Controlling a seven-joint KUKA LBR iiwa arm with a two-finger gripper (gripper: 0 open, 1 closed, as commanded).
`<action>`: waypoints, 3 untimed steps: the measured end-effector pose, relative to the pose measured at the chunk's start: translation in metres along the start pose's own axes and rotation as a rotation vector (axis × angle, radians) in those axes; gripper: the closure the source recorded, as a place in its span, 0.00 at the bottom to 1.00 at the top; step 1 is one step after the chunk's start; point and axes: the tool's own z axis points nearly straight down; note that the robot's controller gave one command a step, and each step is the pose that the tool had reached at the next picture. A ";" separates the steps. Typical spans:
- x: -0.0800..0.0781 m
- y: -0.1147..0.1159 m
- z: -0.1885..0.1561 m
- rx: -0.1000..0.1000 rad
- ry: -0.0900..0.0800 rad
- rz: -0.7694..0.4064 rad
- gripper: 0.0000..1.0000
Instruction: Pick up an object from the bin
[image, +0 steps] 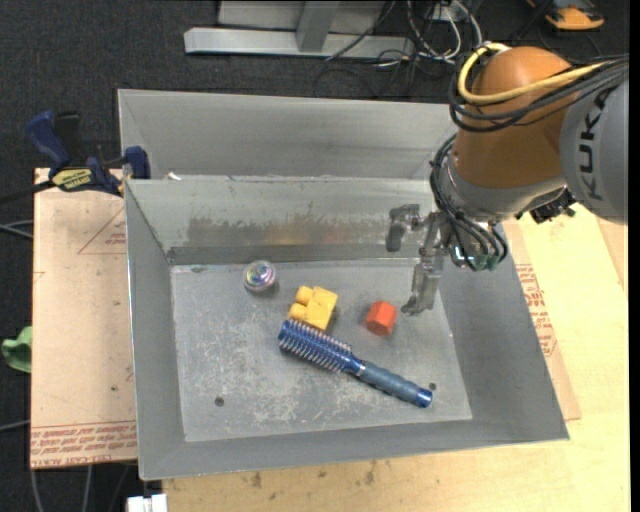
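Fingers (427, 280) spread apart, nothing between them; lower tip just right of the orange block (380, 317), not touching it.
Gripper (408, 272) hangs above-right of the orange block, near the back wall of the bin (300, 215). Yellow block (314, 306) sits left of the orange block. Blue hairbrush (350, 362) lies diagonally below-left of it. Small silvery round cap (260, 277) is farther left.
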 end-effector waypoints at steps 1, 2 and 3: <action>0.021 -0.006 0.143 -0.001 0.002 0.114 0.00; 0.089 0.060 0.173 -0.001 0.003 -0.104 0.00; 0.085 0.058 0.172 0.000 -0.011 -0.100 1.00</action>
